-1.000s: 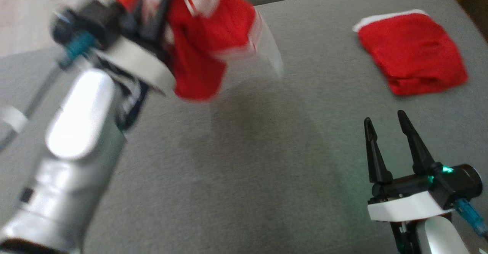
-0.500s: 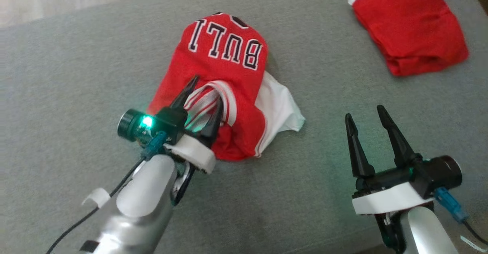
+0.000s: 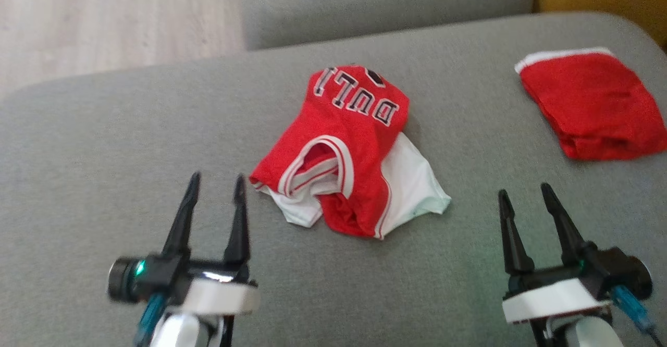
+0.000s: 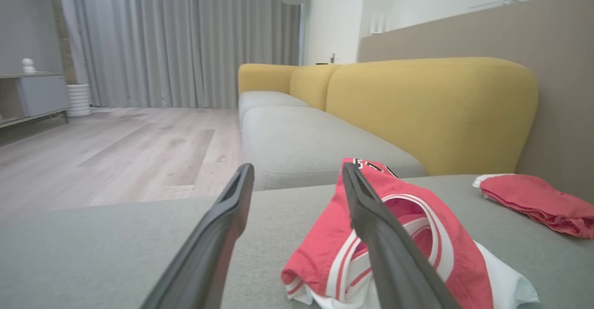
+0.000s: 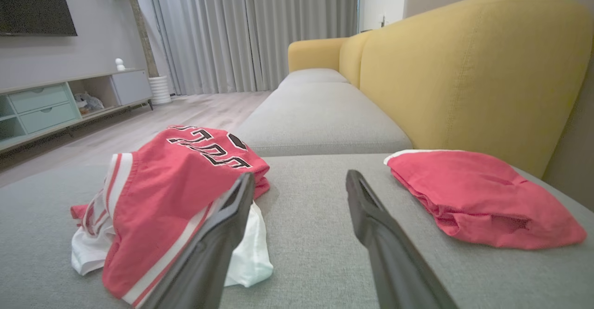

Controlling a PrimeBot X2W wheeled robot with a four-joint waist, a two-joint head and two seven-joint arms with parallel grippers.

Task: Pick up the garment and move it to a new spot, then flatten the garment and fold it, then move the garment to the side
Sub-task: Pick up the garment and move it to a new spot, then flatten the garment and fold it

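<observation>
Jaws wide and empty, left and right, both near the jersey [image 3: 354, 144], crumpled on the sofa [image 3: 130, 144]; a red cloth [image 3: 594, 107] lies well to its right.

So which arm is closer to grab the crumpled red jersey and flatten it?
Probably the left. The left gripper stands open with its fingertips just beside the jersey; the right gripper is open too, but farther off.
</observation>
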